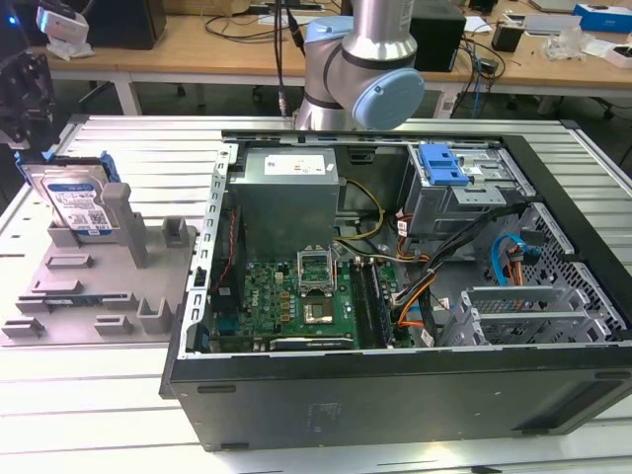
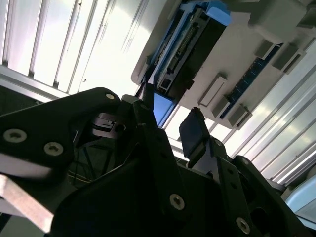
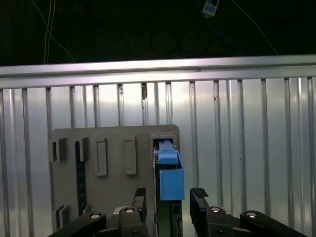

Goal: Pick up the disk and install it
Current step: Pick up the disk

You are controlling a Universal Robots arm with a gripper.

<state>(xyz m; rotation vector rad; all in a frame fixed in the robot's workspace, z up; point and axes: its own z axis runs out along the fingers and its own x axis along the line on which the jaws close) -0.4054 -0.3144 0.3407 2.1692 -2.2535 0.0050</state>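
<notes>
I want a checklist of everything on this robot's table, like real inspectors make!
Surface: ribbed metal table carrying a grey holder tray.
Job's things: disk stands on edge in the tray; open computer case sits beside it.
Clutter: nothing seen.
Grippers: gripper open, fingers on either side of the disk.
Cables: coloured bundles inside the case.
Surroundings: wooden benches with gear and wires behind.

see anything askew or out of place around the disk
Nothing stands out. The disk stands on edge in a corner slot of the grey fixture, in line with it. In the first wrist view the gripper is lined up over the disk, jaws open to either side of it.
</notes>
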